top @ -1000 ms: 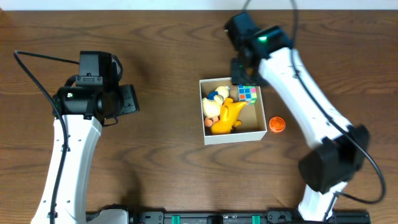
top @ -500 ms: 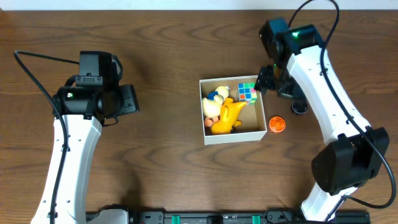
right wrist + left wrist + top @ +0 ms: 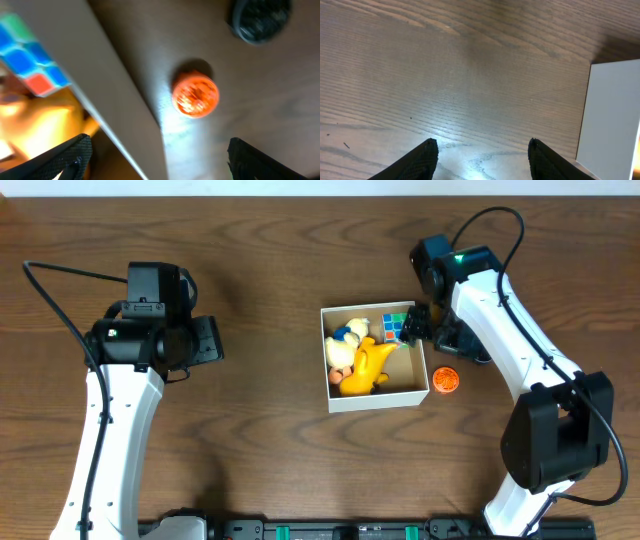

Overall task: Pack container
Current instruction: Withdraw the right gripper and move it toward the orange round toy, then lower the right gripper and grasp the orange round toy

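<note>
The bench (image 3: 270, 450) is dark wood with visible grain and a faint sheen. The container (image 3: 375, 399) has matt white walls and brown card inside. The puzzle cube (image 3: 394, 328) looks like glossy plastic, the orange ball (image 3: 445, 379) bumpy.

Dark brown wood-grain table (image 3: 270, 470), pale strip (image 3: 300, 185) along its far edge, soft glare (image 3: 475, 167) on the grain

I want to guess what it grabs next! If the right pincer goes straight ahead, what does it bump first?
Most likely the small orange round toy, lying right ahead of the open right pincer. The container has a wall running close beside that line, so it might brush that instead.
</note>
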Controlling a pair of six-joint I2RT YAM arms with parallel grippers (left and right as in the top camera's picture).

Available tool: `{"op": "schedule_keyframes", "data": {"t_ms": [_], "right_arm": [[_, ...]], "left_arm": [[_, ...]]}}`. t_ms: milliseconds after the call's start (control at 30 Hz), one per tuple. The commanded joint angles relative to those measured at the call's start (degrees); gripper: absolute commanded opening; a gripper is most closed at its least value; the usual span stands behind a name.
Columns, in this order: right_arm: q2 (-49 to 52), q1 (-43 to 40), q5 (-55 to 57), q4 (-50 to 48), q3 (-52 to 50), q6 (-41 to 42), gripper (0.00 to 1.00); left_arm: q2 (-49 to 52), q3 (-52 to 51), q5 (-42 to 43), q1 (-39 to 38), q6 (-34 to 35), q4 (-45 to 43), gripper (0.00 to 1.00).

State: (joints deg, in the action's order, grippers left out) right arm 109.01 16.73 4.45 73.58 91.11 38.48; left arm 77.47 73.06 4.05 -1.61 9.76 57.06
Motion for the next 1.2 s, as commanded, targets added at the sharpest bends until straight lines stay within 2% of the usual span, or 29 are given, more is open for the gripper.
{"op": "schedule_keyframes", "data": {"t_ms": [0, 400, 833, 1167], "right_arm": [[-1.7, -1.0, -2.1, -1.0, 0.6, -3.7, 0.91], [-5.9, -8.9, -1.9, 0.7, -0.3, -0.3, 0.9], [-5.9, -9.6, -2.3, -6.3, -14.5, 0.5, 0.9], [-5.9, -7.8, -5.3, -12.0, -20.8, 0.0, 0.88]], "left_arm": [[0.0, 1.0, -0.7, 0.1, -1.2, 0.3, 0.6], [0.0, 1.0, -0.7, 0.1, -1.2, 0.3, 0.6], [0.0, 1.0, -0.7, 0.1, -1.2, 0.3, 0.6], [0.0, 1.0, -0.7, 0.1, -1.2, 0.3, 0.6]]}}
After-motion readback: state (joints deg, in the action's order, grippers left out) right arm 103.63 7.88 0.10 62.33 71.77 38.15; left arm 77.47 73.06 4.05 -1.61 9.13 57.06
